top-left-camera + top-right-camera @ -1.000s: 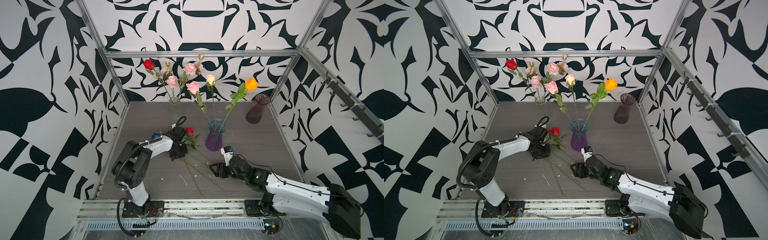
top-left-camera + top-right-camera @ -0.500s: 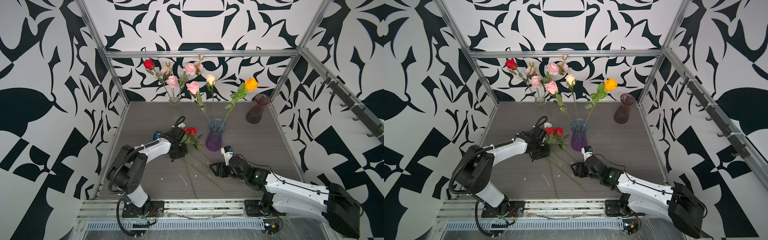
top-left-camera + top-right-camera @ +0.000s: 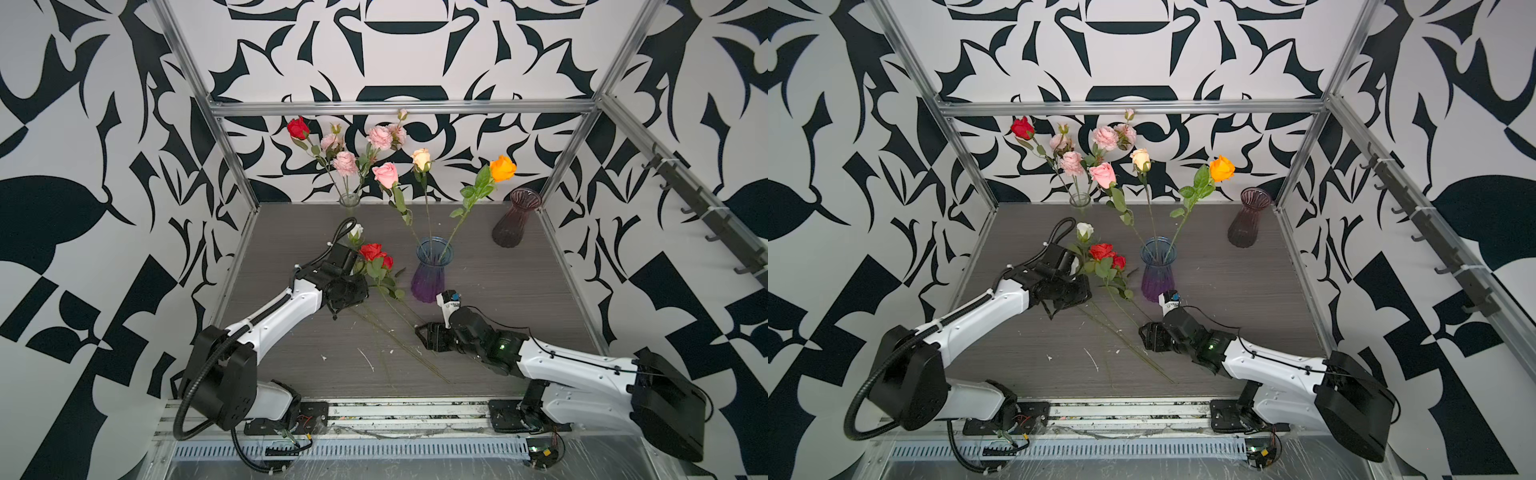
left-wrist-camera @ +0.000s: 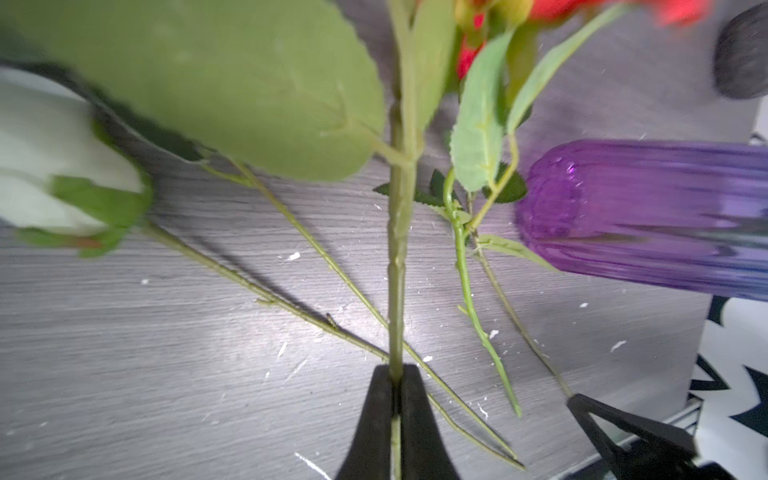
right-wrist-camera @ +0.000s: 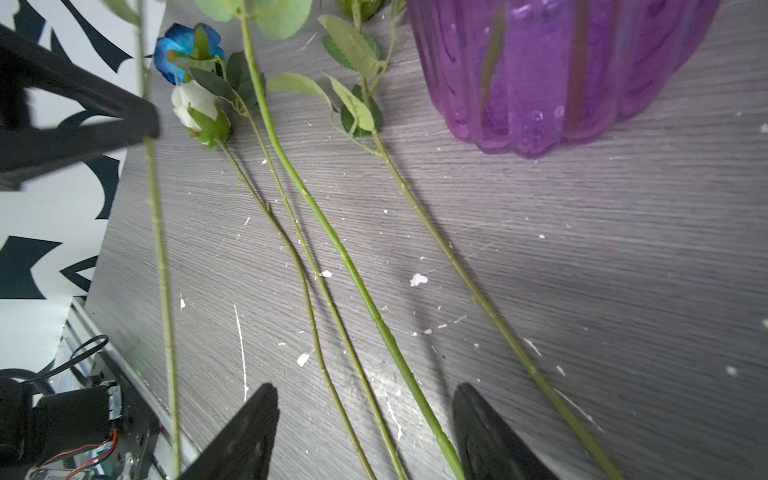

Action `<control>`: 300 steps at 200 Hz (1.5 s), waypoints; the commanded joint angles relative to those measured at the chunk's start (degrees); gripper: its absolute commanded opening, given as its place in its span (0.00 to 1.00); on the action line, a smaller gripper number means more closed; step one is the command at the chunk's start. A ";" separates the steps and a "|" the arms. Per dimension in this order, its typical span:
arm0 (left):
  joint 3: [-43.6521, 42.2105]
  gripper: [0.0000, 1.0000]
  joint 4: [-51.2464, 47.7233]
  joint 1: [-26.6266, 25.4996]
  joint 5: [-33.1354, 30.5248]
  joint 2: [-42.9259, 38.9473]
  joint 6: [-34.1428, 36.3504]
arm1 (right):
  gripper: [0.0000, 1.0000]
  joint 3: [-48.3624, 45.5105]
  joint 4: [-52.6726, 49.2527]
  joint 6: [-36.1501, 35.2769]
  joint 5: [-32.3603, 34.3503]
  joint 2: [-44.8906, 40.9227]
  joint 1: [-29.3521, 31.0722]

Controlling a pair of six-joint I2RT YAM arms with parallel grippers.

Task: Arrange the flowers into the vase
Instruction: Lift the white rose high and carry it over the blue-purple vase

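- While loose stems (image 5: pixel 361 286) lie in front of the purple vase (image 3: pixel 430 274), the right gripper (image 5: pixel 365 390) hovers over them, jaws wide, empty.
- Left of the vase, the left gripper (image 4: pixel 397 370) pinches one stem (image 4: pixel 397 270): the pickup step, by my reading.
- Next: raise it upright, thread it into the vase's mouth.
- No readable writing.

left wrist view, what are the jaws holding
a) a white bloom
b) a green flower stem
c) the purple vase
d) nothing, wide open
b: the left jaws are pinched shut on a green stem that runs up from between them; the purple vase sits off to the side, untouched.
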 commanded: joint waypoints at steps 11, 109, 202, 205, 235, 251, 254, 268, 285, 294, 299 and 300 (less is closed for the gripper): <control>0.36 0.00 -1.16 2.88 1.38 -7.46 1.06 | 0.70 -1.55 5.24 0.55 1.97 -1.72 -0.28; 3.86 0.00 15.07 0.30 -2.87 -28.92 9.43 | 0.70 -3.05 -11.56 -8.06 14.32 -22.74 -0.28; 32.23 0.00 37.70 -9.91 2.86 -7.11 30.29 | 0.87 -16.03 -12.14 -25.34 14.72 -46.04 -0.19; 32.88 0.00 38.27 -10.41 3.07 -6.01 31.74 | 0.88 -16.42 -11.82 -25.18 14.27 -46.47 -0.19; 37.54 0.00 38.52 -14.13 4.39 3.82 42.06 | 0.99 -17.82 -11.56 -23.36 12.43 -47.83 -0.19; 37.56 0.00 37.97 -14.56 4.18 6.30 42.48 | 0.99 -17.25 -12.29 -22.86 12.53 -46.95 -0.18; 37.39 0.00 38.01 -14.63 3.97 6.64 42.25 | 0.99 -17.13 -12.43 -22.76 12.53 -46.73 -0.15; 36.51 0.00 38.32 -14.96 3.53 7.66 41.40 | 0.99 -16.63 -12.67 -22.39 11.93 -45.82 -0.17; 35.19 0.00 38.63 -15.80 2.37 8.07 41.50 | 0.99 -16.24 -12.50 -22.56 10.39 -44.85 -0.11; 34.67 0.00 38.42 -16.12 1.46 8.25 41.59 | 0.99 -16.24 -12.24 -22.65 10.15 -44.44 -0.19; 34.48 0.00 38.09 -16.18 1.15 8.32 41.61 | 0.99 -16.27 -12.15 -22.66 10.14 -44.31 -0.13; 34.45 0.00 38.01 -16.16 1.07 8.33 41.60 | 0.99 -16.25 -12.14 -22.66 10.15 -44.34 -0.16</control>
